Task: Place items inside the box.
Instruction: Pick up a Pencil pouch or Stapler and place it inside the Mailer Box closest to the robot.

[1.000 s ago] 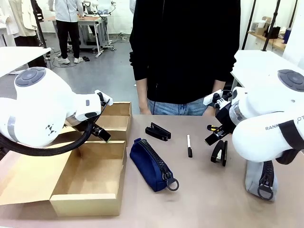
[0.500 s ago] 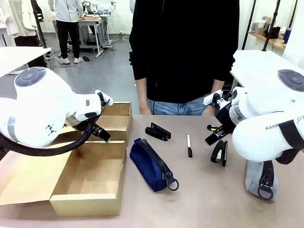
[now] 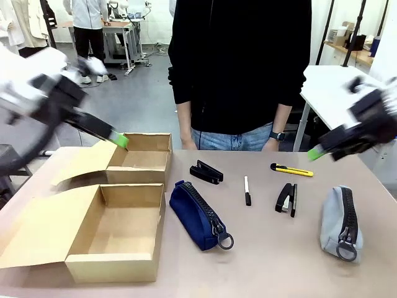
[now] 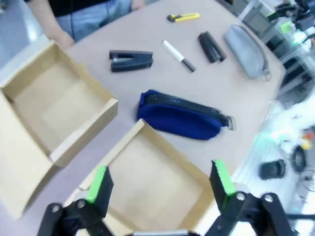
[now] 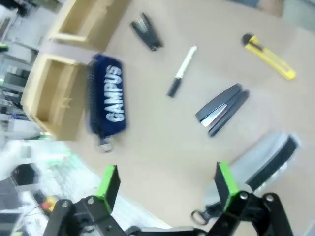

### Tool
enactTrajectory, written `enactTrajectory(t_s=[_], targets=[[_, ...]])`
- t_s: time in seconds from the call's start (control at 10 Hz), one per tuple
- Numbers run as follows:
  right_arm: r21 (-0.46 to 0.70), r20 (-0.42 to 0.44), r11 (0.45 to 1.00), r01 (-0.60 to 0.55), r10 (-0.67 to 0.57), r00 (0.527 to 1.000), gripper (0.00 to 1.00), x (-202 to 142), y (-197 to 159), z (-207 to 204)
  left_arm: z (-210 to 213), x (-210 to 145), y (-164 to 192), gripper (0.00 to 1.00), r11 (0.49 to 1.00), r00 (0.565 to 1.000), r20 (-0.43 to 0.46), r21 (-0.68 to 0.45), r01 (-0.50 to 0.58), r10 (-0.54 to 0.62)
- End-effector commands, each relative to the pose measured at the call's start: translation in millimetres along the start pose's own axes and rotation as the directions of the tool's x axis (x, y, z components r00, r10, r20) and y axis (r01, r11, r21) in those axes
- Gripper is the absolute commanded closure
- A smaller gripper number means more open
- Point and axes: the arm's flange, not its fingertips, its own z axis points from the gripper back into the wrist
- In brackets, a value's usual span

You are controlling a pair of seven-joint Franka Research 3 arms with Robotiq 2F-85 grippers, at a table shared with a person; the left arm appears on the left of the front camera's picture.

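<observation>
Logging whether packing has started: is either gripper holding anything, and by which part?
Nothing is held. The left gripper and the right gripper both stand open and empty, up off the table.

Bright, even indoor light; soft shadows, strong motion blur.

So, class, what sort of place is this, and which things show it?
Probably a robotics lab: the left gripper and right gripper hang open over a table, and a cluttered workbench stands on the bare grey floor behind.
</observation>
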Motion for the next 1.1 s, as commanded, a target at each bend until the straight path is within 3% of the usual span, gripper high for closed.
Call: enactTrajectory(t_s=[0.0, 0.1, 0.2, 0.3, 0.4, 0.5, 0.6, 0.7, 0.8, 1.0], targets=[[0.228, 0.121, 0.941, 0.251, -0.283, 0.951, 0.00, -32, -72, 64, 46, -46, 54, 0.00, 0.974, 0.985, 0.049, -0.164, -0.155, 0.165], [0.374, 0.189, 0.864, 0.337, -0.426, 0.885, 0.00, -62, -112, 88, 62, -68, 88, 0.00, 0.932, 0.953, 0.097, -0.261, -0.253, 0.286], [0.502, 0.247, 0.783, 0.368, -0.537, 0.807, 0.00, -91, -150, 106, 74, -97, 123, 0.00, 0.867, 0.887, 0.165, -0.350, -0.356, 0.431], [0.600, 0.254, 0.681, 0.420, -0.660, 0.707, 0.00, -115, -186, 114, 83, -130, 156, 0.00, 0.766, 0.763, 0.254, -0.466, -0.443, 0.595], [0.663, 0.234, 0.593, 0.457, -0.744, 0.626, 0.00, -135, -216, 115, 89, -166, 177, 0.00, 0.681, 0.591, 0.374, -0.567, -0.464, 0.714], [0.679, 0.222, 0.538, 0.499, -0.799, 0.559, 0.00, -147, -233, 111, 92, -189, 187, 0.00, 0.624, 0.473, 0.418, -0.620, -0.475, 0.775], [0.673, 0.224, 0.516, 0.530, -0.825, 0.519, 0.00, -154, -243, 106, 91, -201, 188, 0.00, 0.604, 0.440, 0.421, -0.636, -0.480, 0.793], [0.625, 0.277, 0.547, 0.557, -0.823, 0.496, 0.00, -153, -243, 104, 87, -204, 186, 0.00, 0.595, 0.408, 0.434, -0.622, -0.509, 0.803], [0.640, 0.219, 0.543, 0.544, -0.808, 0.548, 0.00, -174, -240, 122, 109, -210, 189, 0.00, 0.642, 0.542, 0.361, -0.558, -0.526, 0.759], [0.640, 0.219, 0.543, 0.544, -0.808, 0.548, 0.00, -174, -240, 122, 109, -210, 189, 0.00, 0.642, 0.542, 0.361, -0.558, -0.526, 0.759]])
